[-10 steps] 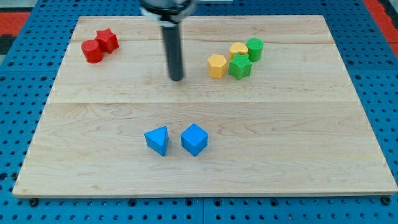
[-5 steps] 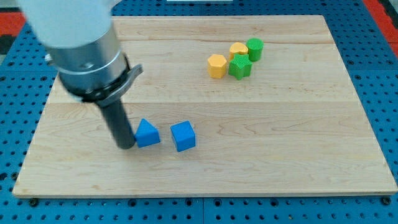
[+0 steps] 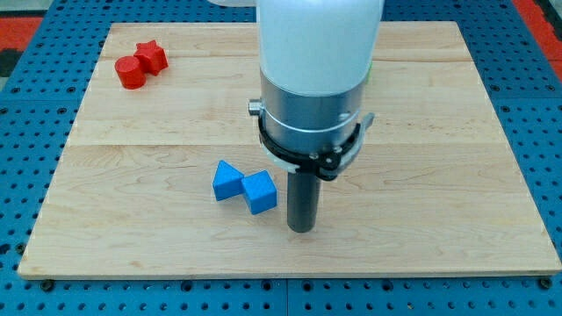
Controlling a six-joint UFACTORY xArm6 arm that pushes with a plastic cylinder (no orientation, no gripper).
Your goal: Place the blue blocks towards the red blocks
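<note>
My tip (image 3: 301, 228) rests on the wooden board (image 3: 132, 175) near the view's bottom, just right of the blue cube (image 3: 260, 192). The blue cube touches a blue triangular block (image 3: 227, 180) on its left. A red cylinder (image 3: 131, 73) and a red star block (image 3: 151, 56) sit together at the view's top left, far from the blue blocks. The arm's large white and grey body (image 3: 316, 79) fills the middle of the view and hides what lies behind it.
A sliver of green (image 3: 371, 68) shows at the arm body's right edge. The board lies on a blue perforated table (image 3: 26, 175).
The arm swung from the left of the blue blocks to their right. The two blue blocks now touch, the triangle having moved right against the cube. The yellow and green blocks became hidden.
</note>
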